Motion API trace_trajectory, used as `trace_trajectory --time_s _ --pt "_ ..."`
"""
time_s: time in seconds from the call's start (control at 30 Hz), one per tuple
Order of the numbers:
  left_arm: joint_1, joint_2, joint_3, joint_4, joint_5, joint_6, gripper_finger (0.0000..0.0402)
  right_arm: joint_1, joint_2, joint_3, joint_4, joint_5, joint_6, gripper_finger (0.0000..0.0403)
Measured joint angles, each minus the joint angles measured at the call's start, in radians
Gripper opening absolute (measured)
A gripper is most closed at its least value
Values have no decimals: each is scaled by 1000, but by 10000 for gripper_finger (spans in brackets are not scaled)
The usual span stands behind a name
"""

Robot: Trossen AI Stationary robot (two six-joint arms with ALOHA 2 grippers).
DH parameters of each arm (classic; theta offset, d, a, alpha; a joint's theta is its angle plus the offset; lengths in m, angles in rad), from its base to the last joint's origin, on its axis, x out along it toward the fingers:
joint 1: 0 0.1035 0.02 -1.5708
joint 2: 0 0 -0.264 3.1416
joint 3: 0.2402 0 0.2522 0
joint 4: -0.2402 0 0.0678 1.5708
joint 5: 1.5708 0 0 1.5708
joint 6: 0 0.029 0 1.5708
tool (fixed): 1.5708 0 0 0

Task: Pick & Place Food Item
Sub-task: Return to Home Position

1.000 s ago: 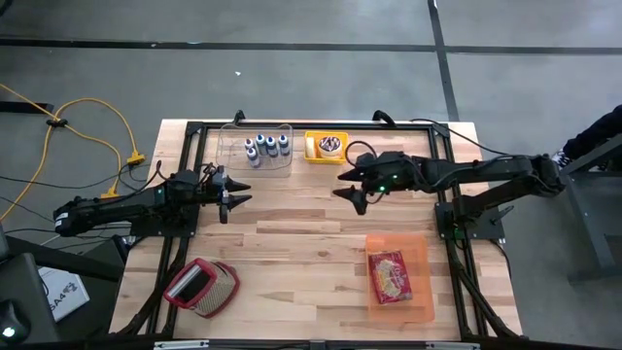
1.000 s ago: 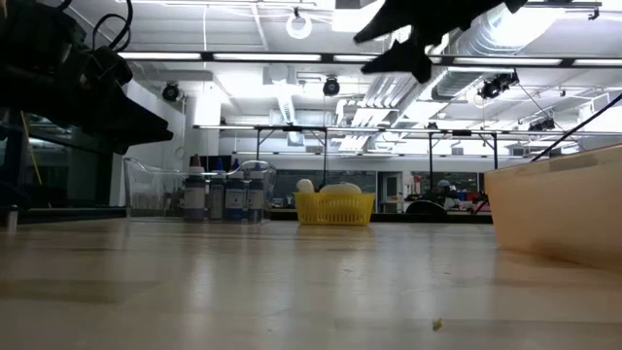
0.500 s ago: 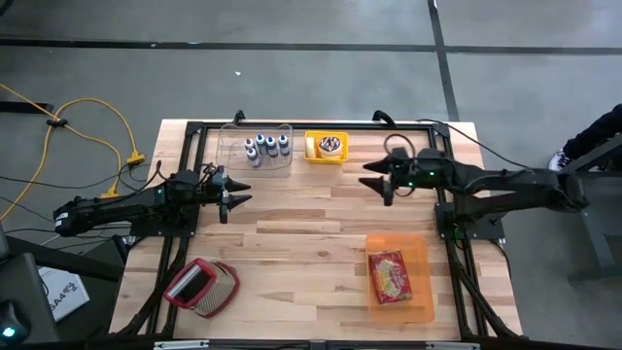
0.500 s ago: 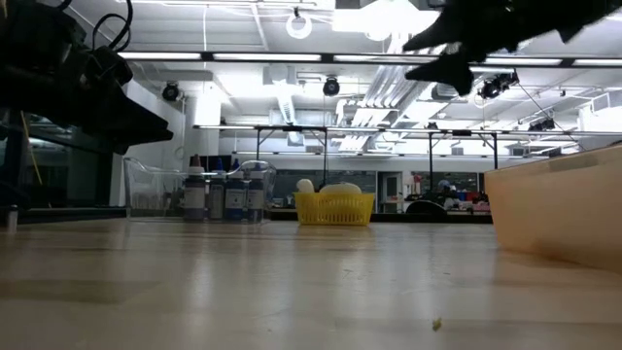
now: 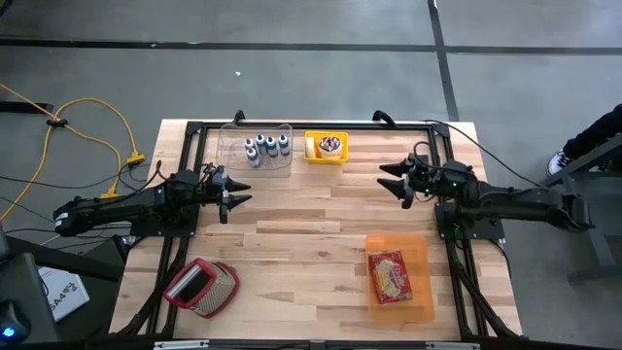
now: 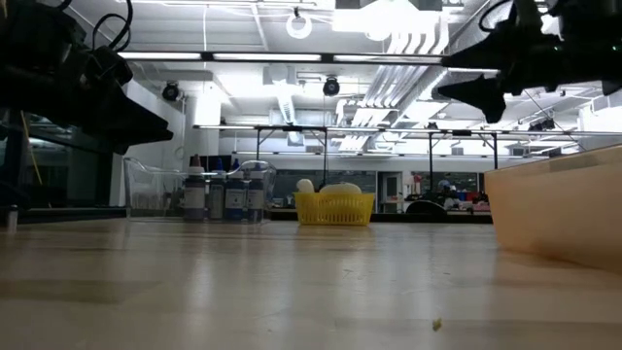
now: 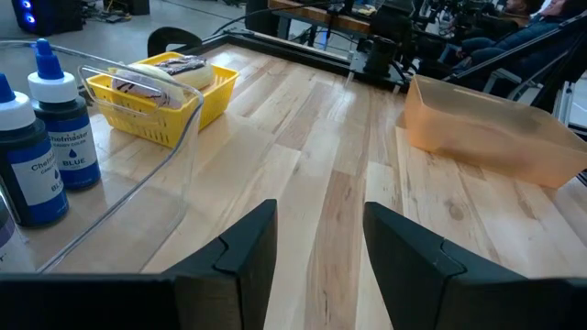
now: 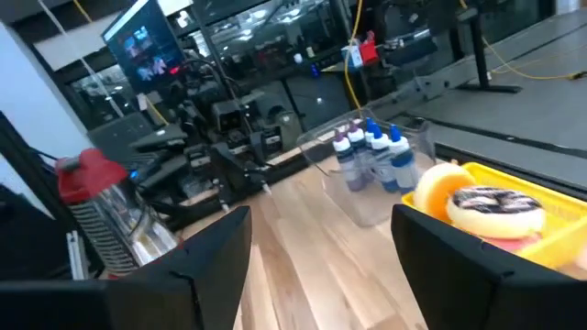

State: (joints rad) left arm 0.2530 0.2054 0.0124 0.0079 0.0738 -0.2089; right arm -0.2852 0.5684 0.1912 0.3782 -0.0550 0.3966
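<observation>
A yellow basket (image 5: 326,146) with a chocolate-striped donut (image 8: 493,203) stands at the far middle of the table. A red food packet (image 5: 391,275) lies flat in the orange tray (image 5: 423,255) at the near right. My right gripper (image 5: 386,179) hovers open above the table's right half, pointing level toward the left, with nothing between its fingers; it shows high up in the low view (image 6: 439,78). My left gripper (image 5: 243,192) waits open over the left half, also holding nothing (image 7: 321,238).
A clear bin (image 5: 258,148) with several blue-capped bottles stands left of the basket. A red-rimmed mesh container (image 5: 202,287) lies at the near left. Black frame rails (image 5: 292,125) run along the table's edges. Bare wood lies between the two grippers.
My right gripper has drawn back toward the table's right edge and come down somewhat, tipping from a downward slant to level. It has stayed open and holds nothing. The objects on the table have not moved.
</observation>
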Motion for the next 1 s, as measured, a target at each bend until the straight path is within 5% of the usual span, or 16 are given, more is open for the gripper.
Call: trace_trajectory --time_s 0.63,1.0 --pt "0 0 0 0 0 0 158 -18 -162 -179 8 55 22 250" --pt "0 0 0 0 0 0 158 -19 -235 -182 -158 58 -11 250"
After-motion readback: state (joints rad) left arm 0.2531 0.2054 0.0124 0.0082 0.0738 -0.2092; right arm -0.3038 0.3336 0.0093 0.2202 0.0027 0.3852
